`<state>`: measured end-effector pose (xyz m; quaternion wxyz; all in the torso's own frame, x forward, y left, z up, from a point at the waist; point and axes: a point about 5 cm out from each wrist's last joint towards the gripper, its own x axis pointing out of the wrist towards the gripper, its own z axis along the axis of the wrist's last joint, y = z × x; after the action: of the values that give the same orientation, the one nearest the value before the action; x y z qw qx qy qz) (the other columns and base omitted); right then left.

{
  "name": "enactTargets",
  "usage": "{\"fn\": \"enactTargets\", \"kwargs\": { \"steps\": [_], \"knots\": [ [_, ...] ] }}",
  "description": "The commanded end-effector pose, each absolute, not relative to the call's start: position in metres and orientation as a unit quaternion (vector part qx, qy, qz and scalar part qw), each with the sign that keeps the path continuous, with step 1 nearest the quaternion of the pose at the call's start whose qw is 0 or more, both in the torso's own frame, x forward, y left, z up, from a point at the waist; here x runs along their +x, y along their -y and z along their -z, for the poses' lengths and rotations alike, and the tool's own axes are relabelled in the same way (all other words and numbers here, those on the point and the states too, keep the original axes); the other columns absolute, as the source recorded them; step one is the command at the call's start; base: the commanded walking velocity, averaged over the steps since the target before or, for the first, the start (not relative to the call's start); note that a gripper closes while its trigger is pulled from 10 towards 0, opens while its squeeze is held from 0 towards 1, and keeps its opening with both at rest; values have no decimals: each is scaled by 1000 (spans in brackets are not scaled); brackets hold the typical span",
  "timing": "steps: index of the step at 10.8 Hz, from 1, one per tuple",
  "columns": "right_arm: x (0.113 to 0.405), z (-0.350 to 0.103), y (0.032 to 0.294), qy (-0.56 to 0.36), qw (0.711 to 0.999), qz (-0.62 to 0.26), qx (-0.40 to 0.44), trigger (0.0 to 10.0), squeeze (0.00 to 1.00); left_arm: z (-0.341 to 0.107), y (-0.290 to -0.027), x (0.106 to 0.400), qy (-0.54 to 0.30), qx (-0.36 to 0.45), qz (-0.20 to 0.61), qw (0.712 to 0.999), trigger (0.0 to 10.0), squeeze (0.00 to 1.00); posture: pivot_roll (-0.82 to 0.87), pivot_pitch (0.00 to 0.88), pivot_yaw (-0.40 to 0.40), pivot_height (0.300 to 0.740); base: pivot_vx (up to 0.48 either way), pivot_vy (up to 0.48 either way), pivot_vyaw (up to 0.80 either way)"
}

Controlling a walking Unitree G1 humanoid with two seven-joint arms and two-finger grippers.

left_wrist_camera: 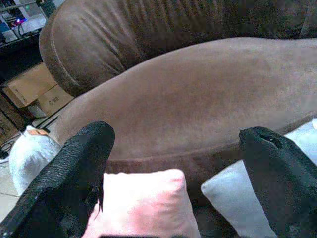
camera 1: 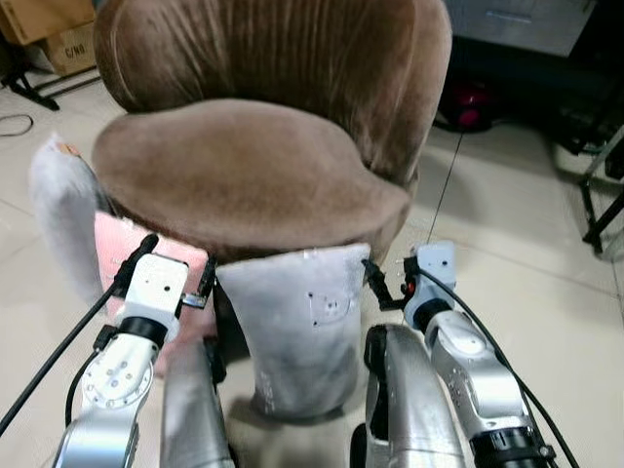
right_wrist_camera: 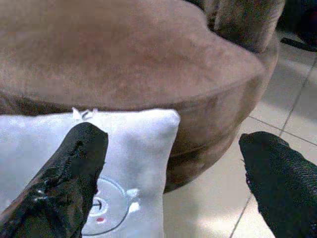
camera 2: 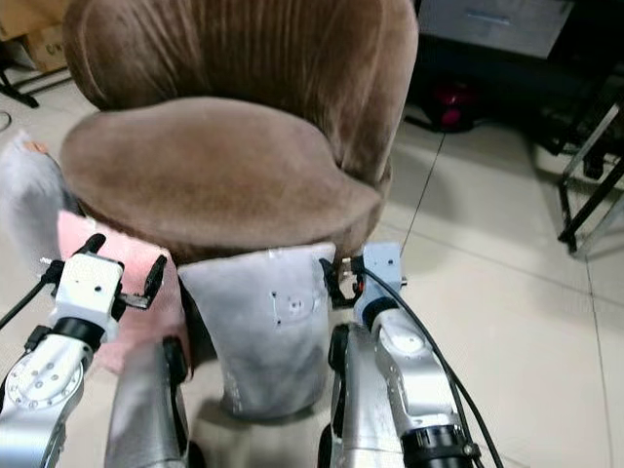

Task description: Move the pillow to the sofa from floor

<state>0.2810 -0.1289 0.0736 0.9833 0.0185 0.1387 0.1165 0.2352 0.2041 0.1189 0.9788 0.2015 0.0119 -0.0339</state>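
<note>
The right gripper (right_wrist_camera: 168,163) hangs with its two black fingers (right_wrist_camera: 74,173) spread wide and nothing between them. One finger lies over the upper corner of the grey pillow (camera 1: 297,322), the other over bare tiled floor (camera 1: 507,244). That pillow stands upright on the floor, leaning on the front edge of the brown plush sofa (camera 1: 253,166), directly ahead of the robot and between its two arms. Its face carries a small round printed emblem; whether it holds any lettering cannot be made out. Beyond the right gripper's outer side the tiles run open up to a black metal frame (camera 1: 600,195).

The left gripper (left_wrist_camera: 173,173) is likewise wide open and empty, just in front of the top of a pink pillow (camera 1: 127,253) that leans against the sofa base beside the grey one. Further out on that side a second grey pillow (camera 1: 63,210) stands against the sofa, with a small orange tag at its top. Ahead of both grippers the seat cushion is broad and bare. Far beyond the left one sits a cardboard box (camera 1: 68,44) with blurred dark print.
</note>
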Motion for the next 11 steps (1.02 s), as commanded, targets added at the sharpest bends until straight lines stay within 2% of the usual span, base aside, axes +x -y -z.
{"fn": "enactTargets", "kwargs": {
  "steps": [1, 2, 3, 5, 6, 8, 9, 10, 11],
  "knots": [
    [283, -76, 126, -134, 983, -125, 30, 10000, 0, -120, -206, 236, -11, 203, 36, 978, 10000, 0, -82, 0, -11, 379, 0, 0, 0],
    [284, -77, 126, -128, 983, -123, 46, 10000, 0, -121, -206, 236, -9, 200, 36, 979, 10000, 0, -85, 0, -7, 379, 0, 0, 0],
    [286, -78, 119, -127, 980, -149, 17, 10000, 0, -120, -206, 237, -11, 197, 37, 980, 10000, 0, -95, 0, 4, 379, 0, 0, 800],
    [288, -77, 108, -129, 977, -168, 19, 10000, 0, -123, -206, 235, -11, 194, 43, 980, 10000, 0, -82, 0, 3, 379, 0, 0, 800],
    [289, -73, 103, -134, 978, -153, 53, 10000, 0, -124, -211, 230, -17, 201, 47, 978, 10000, 0, -62, 0, -10, 379, 0, 0, 0],
    [288, -68, 95, -148, 975, -163, 38, 10000, 0, -123, -211, 226, -24, 204, 61, 977, 10000, 0, -64, 0, -12, 379, 0, 0, 0],
    [290, -66, 98, -156, 978, -137, 33, 10000, 0, -124, -205, 227, -21, 201, 83, 976, 10000, 0, -82, 0, -13, 379, 0, 0, 0],
    [295, -63, 105, -165, 982, -92, 24, 10000, 1000, -122, -198, 232, -24, 198, 116, 973, 10000, 0, -83, 0, -22, 379, 0, 0, 0],
    [301, -57, 113, -185, 981, -53, 25, 10000, 1000, -119, -190, 232, -38, 195, 170, 965, 10000, 0, -76, 0, -30, 379, 0, 0, 0]
  ]
}}
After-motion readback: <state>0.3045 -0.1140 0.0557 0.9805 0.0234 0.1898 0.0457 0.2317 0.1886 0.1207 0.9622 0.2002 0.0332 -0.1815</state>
